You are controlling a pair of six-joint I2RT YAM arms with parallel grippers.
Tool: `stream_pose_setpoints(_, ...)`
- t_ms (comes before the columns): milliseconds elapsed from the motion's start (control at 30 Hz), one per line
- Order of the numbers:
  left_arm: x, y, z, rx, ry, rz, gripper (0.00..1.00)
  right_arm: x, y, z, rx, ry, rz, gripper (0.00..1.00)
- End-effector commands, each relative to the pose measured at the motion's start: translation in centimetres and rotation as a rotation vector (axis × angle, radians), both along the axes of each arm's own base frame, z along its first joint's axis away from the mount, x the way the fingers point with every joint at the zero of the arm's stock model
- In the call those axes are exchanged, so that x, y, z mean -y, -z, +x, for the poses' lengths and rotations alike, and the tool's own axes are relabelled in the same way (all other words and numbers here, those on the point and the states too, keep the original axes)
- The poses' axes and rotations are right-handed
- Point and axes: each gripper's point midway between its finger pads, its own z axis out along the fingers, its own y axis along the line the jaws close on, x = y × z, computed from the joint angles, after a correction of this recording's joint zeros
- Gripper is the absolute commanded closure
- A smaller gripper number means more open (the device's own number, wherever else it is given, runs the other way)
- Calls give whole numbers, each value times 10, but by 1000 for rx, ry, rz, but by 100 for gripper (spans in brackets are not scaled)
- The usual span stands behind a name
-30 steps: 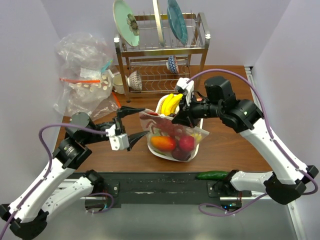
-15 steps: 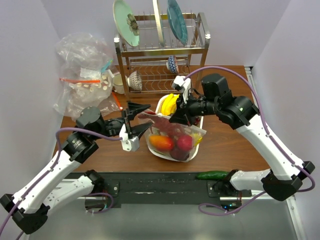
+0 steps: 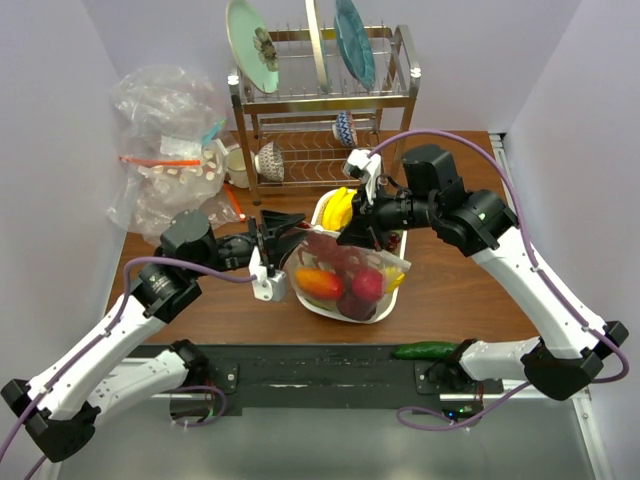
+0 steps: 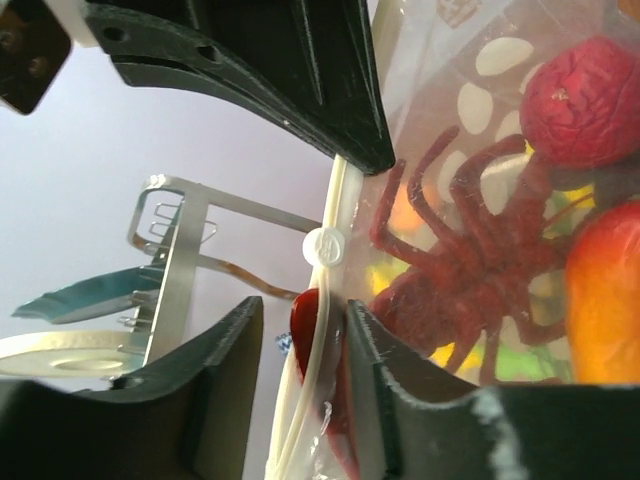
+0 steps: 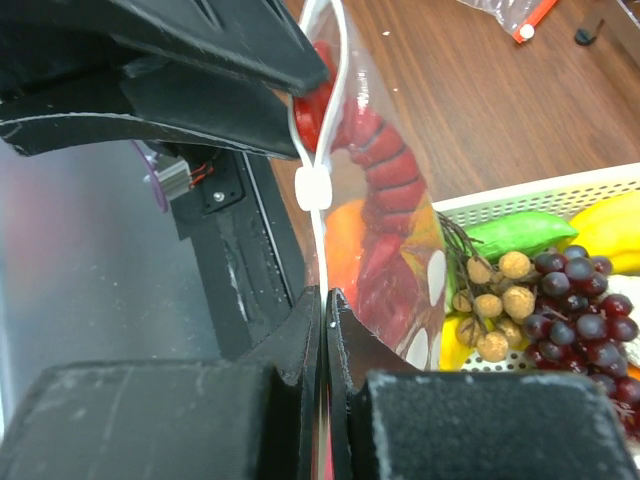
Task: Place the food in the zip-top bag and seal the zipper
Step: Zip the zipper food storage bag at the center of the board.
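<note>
Zip-top bag (image 3: 345,262) hangs over the near half of the white tray (image 3: 335,314), table (image 3: 455,295) centre, with its mouth edge stretched between the two grippers.

Bag contents:
- 1 red lobster (image 4: 460,270)
- 1 orange-red fruit (image 4: 605,300)
- 1 knobbly red fruit (image 4: 585,100)

Zipper (image 4: 338,205) carries 1 white slider (image 4: 324,245).

Right gripper (image 5: 325,298), at the bag's 1 o'clock, is pinched tight on the mouth edge. Left gripper (image 4: 365,235), at 9 o'clock, is partly open. The zipper strip passes between its fingers and is not clamped.

Tray also holds bananas (image 3: 340,208) at 12 o'clock and 1 bunch of dark grapes (image 5: 580,290).

Dish rack (image 3: 320,120) stands at the table's 12 o'clock with 3 upright plates and 2 bowls. Bulky clear bag (image 3: 165,150) sits at 10 o'clock. Cucumber (image 3: 424,350) lies on the near rail at 5 o'clock.

Bare wood runs from the tray's 3 o'clock side to the right table edge.
</note>
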Motion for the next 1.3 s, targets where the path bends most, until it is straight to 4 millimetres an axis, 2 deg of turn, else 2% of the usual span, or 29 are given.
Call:
stream_pose_setpoints(0, 6, -11, -2, 22, 30, 22, 59, -8, -32, -2, 30, -26, 103, 100)
stream_pose_setpoints(200, 9, -3, 0, 13, 38, 44, 62, -9, -36, -3, 24, -34, 116, 100)
stream_pose_setpoints(400, 12, 8, 5, -52, 27, 95, 80, -8, -35, -1, 11, -24, 123, 100)
stream_pose_setpoints(600, 18, 9, 2, -120, 59, 117, 100, -9, -38, 1, -3, -26, 142, 100)
stream_pose_setpoints(733, 28, 7, -9, -207, 140, 131, 100, -10, -41, 7, 14, -22, 155, 100)
stream_pose_setpoints(800, 36, 15, -9, -297, 161, 152, 100, -10, -44, 13, 39, -4, 162, 100)
stream_pose_setpoints(867, 39, 12, -16, -393, 195, 178, 100, -10, -49, 19, 68, 16, 175, 100)
stream_pose_setpoints(900, 44, 20, -13, -446, 200, 201, 100, -10, -49, 24, 77, 38, 171, 100)
stream_pose_setpoints(1133, 48, 27, -16, -632, 179, 182, 100, -7, -59, 33, 92, 76, 187, 100)
stream_pose_setpoints(1233, 52, 35, -21, -769, 178, 202, 100, -7, -66, 36, 120, 89, 208, 100)
stream_pose_setpoints(1267, 57, 47, -18, -851, 166, 228, 100, -6, -69, 36, 133, 91, 215, 100)
